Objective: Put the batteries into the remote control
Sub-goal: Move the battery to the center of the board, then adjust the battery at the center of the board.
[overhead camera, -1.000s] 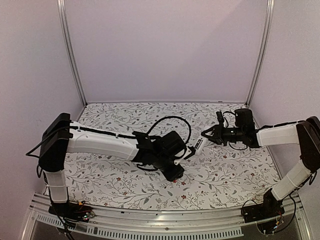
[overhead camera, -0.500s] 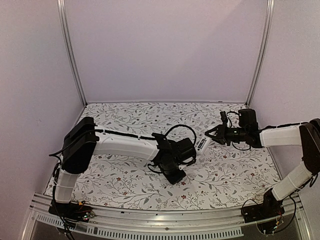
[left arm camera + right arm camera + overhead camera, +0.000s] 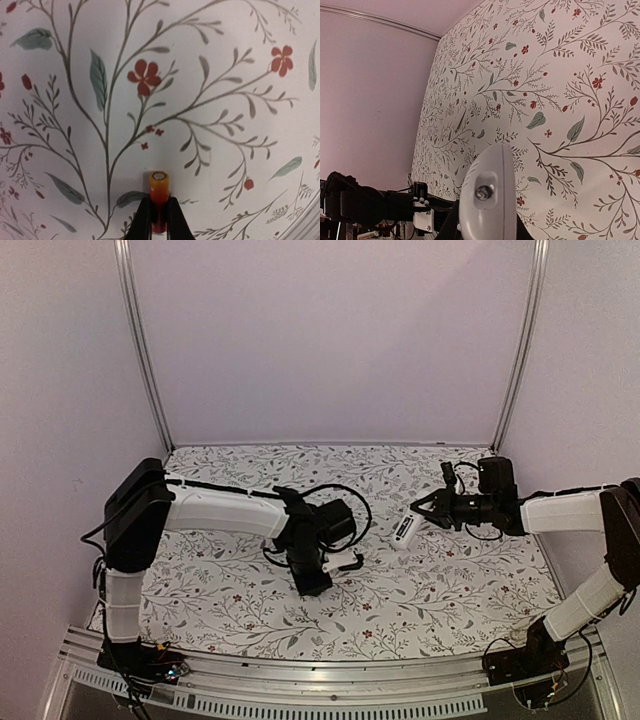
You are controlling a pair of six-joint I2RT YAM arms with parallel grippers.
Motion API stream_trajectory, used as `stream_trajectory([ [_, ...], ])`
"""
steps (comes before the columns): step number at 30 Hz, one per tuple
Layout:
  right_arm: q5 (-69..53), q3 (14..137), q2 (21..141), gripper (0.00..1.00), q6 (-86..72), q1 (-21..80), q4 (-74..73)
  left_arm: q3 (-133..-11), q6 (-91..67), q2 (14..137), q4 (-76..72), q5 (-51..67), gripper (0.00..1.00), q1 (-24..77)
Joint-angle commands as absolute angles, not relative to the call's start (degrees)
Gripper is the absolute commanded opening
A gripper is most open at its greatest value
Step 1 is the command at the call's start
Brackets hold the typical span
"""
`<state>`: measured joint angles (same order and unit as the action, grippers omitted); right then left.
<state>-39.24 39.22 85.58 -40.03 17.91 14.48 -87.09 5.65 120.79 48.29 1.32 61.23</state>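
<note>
My left gripper [image 3: 159, 216] is shut on the red battery [image 3: 159, 187], which points tip-first at the flowered table cover; I cannot tell whether it touches. In the top view the left gripper [image 3: 314, 583] hangs low over the table's middle. My right gripper [image 3: 424, 510] is shut on the white remote control [image 3: 405, 530] and holds it above the table right of centre. In the right wrist view the remote [image 3: 487, 192] shows end-on between my right gripper's [image 3: 485, 227] jaws. The black battery is out of view.
The flowered table cover [image 3: 240, 600] ends at the metal rail at the near edge [image 3: 300, 680]. Plain walls and two metal posts [image 3: 145, 350] close the back and sides. The left arm's cable loops above its wrist [image 3: 340, 495].
My left arm has drawn back to the left, away from the remote, and lowered its gripper toward the table. My right gripper has shifted the remote slightly right, then held it still.
</note>
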Motion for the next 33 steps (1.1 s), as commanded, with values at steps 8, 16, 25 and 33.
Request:
stream_trajectory([
  [8, -40.93, 39.89, 85.45, 0.00, -39.72, 17.57, 15.12, -80.22, 33.93, 111.90, 53.63, 5.00, 0.04, 50.65],
  [16, -41.37, 40.52, 85.87, 0.00, -39.91, 17.60, 15.12, -83.54, 38.45, 117.64, 55.07, 7.09, 0.06, 49.48],
  [25, -41.67, 40.58, 86.03, 0.00, -39.90, 17.58, 15.03, -83.97, 36.25, 116.66, 54.40, 5.62, 0.36, 49.57],
  [33, -41.62, 41.76, 86.96, 0.00, -39.61, 18.73, 15.12, -79.75, 24.13, 101.57, 45.97, -3.34, 0.71, 51.88],
])
